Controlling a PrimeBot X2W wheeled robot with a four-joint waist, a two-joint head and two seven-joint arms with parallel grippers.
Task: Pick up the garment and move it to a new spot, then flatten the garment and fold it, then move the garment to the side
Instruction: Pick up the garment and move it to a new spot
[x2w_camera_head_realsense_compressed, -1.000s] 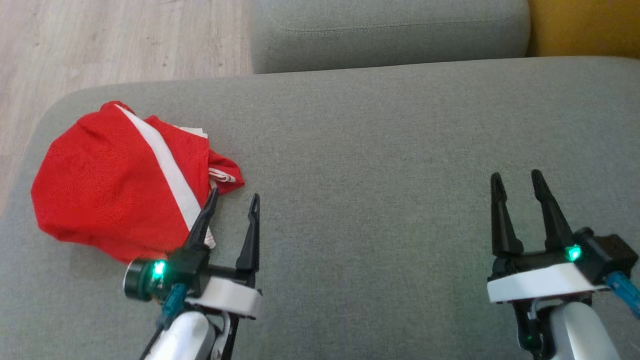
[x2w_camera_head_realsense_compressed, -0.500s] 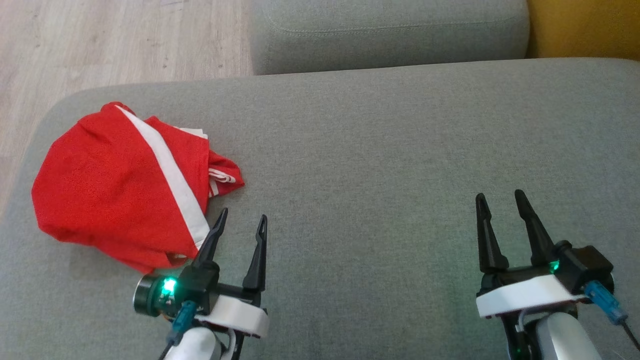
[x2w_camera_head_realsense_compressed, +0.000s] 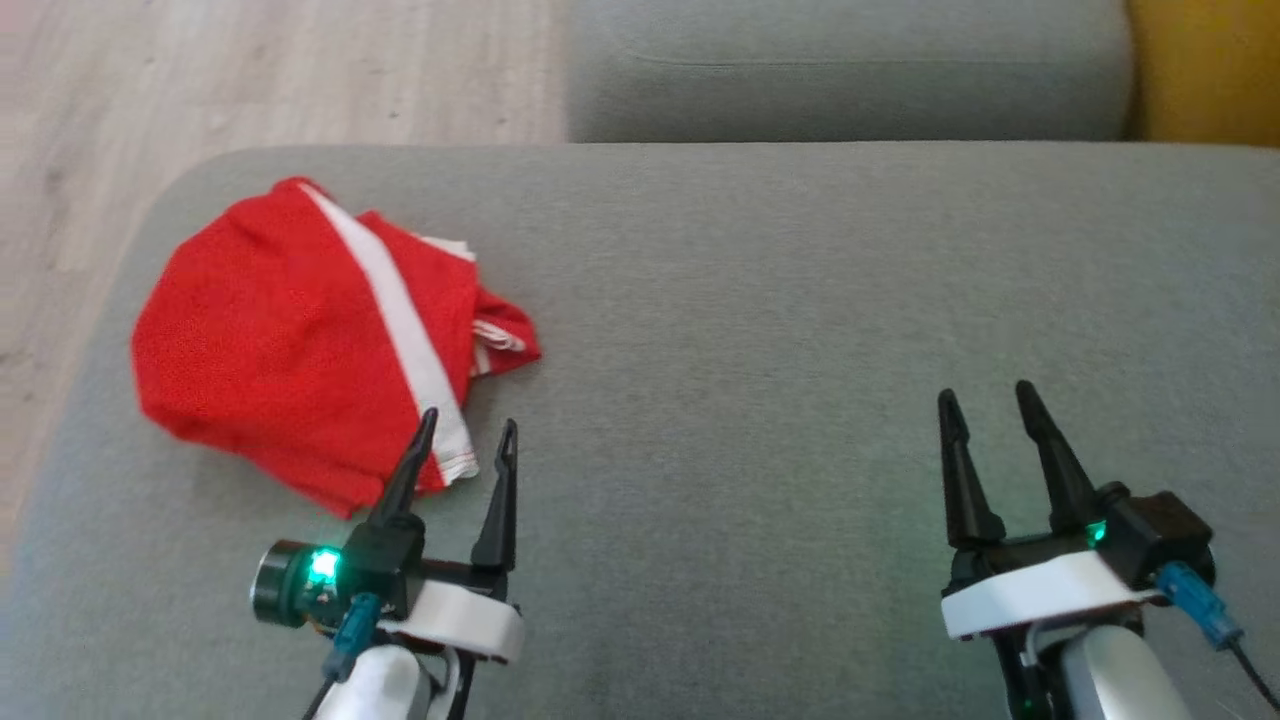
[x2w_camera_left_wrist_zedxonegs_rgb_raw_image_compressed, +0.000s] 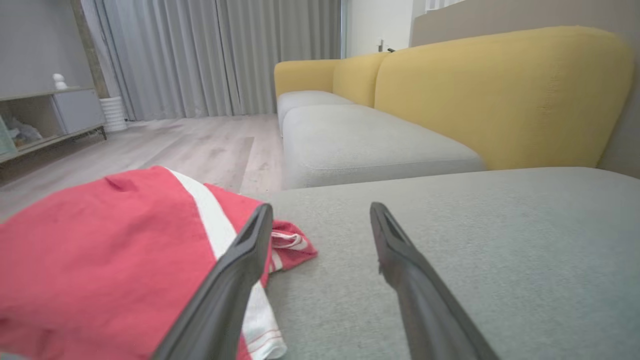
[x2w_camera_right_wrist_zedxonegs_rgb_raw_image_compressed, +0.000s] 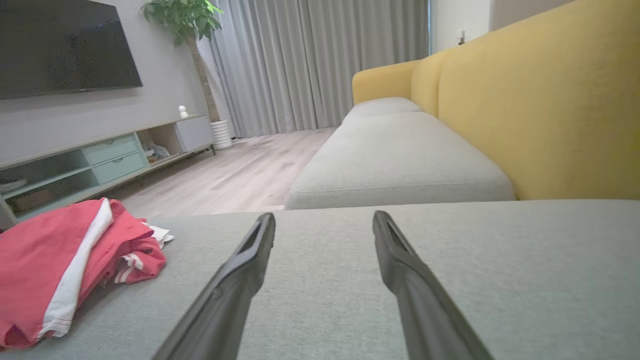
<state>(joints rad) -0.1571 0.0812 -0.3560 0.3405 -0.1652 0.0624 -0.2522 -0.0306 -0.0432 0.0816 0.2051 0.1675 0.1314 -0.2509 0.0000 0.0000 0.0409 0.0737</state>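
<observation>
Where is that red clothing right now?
The red garment lies bunched at the left end of the grey cushion in the head view, just ahead of the left gripper.

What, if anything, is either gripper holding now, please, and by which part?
Nothing is held. The left gripper stands open at the near corner of the red garment, not gripping it; the right gripper is open above the cushion.
</observation>
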